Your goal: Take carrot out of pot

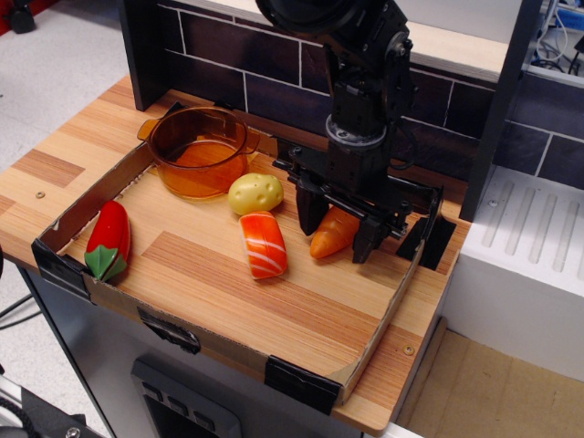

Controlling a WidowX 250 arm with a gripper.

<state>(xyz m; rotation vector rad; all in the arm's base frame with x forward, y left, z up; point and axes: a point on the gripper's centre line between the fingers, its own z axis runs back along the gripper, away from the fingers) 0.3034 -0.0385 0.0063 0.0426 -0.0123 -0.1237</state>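
The orange carrot (333, 232) lies tilted on the wooden tray floor, right of the middle, outside the pot. My black gripper (339, 235) stands low over it with its jaws apart, one finger on each side of the carrot, which rests on the wood. The transparent amber pot (197, 151) stands at the tray's back left and holds no toy food that I can see.
A yellow potato (255, 192) lies just right of the pot. An orange white-striped salmon piece (264, 245) lies in the tray's middle. A red pepper with green stem (109, 239) lies at the left. A low cardboard wall (383, 310) rims the tray; a dark tiled wall stands behind.
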